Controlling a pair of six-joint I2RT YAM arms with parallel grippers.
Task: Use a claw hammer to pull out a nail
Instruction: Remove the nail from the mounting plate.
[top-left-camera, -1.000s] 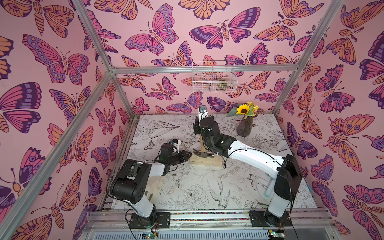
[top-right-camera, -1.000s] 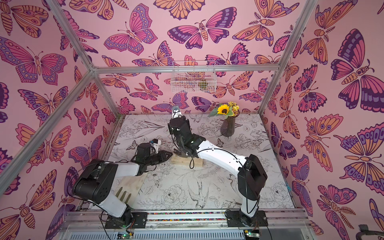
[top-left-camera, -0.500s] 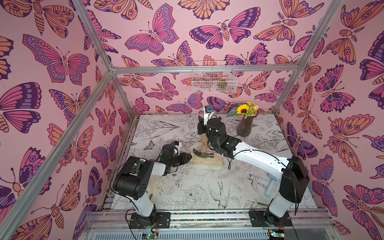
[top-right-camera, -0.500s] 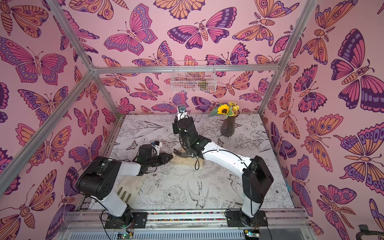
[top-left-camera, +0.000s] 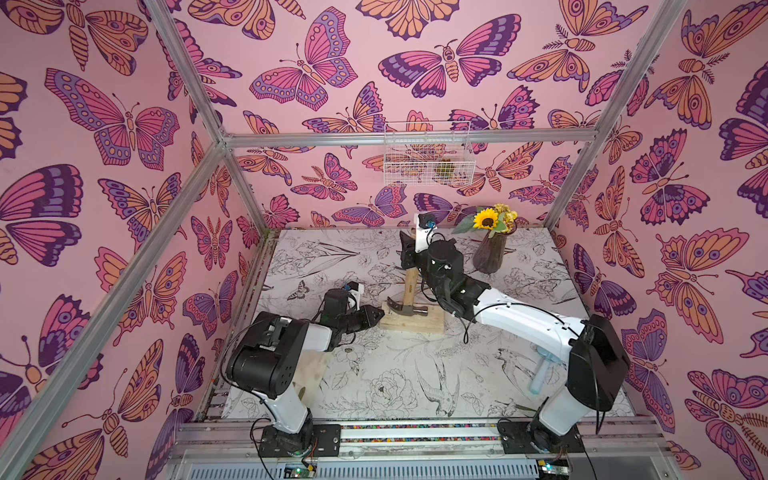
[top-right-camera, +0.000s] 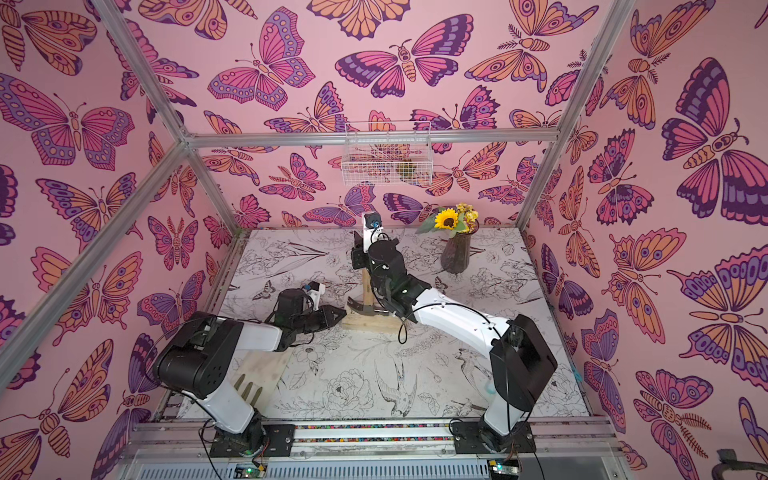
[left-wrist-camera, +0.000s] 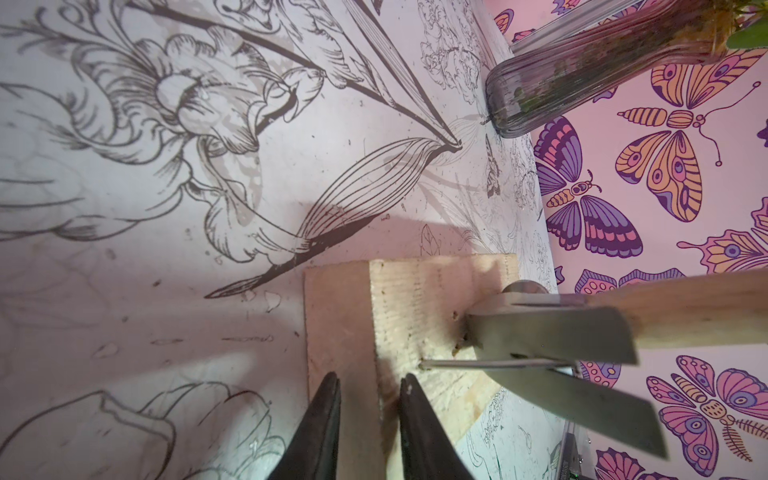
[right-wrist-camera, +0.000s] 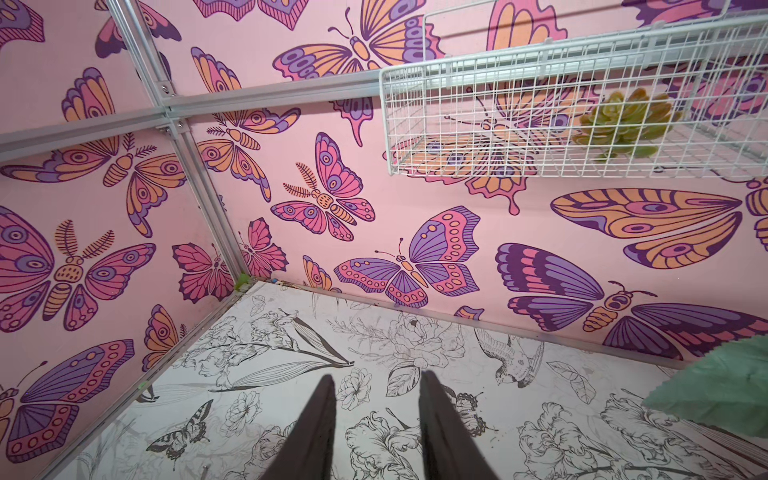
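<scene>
The claw hammer (top-left-camera: 405, 308) stands tilted on a pale wooden block (top-left-camera: 415, 324), its grey head down and its wooden handle (top-left-camera: 410, 282) rising toward the back. My right gripper (top-left-camera: 405, 253) is shut on the handle's upper end. The right wrist view shows only its fingers (right-wrist-camera: 324, 415) over the floor, not the handle. In the left wrist view the nail (left-wrist-camera: 478, 364) sticks out of the block (left-wrist-camera: 415, 291), its head caught in the forked claw (left-wrist-camera: 561, 332). My left gripper (left-wrist-camera: 370, 380) pinches the block's left edge, seen in both top views (top-right-camera: 338, 312).
A dark vase with a sunflower (top-left-camera: 490, 253) stands at the back right, close behind the right arm. A white wire basket (top-left-camera: 426, 153) hangs on the back wall. A flat wooden board (top-right-camera: 257, 374) lies under the left arm. Pink walls enclose three sides.
My right gripper has swung the hammer handle to the right, rocking the head on the block. The left gripper has stayed at the block's edge and narrowed slightly.
</scene>
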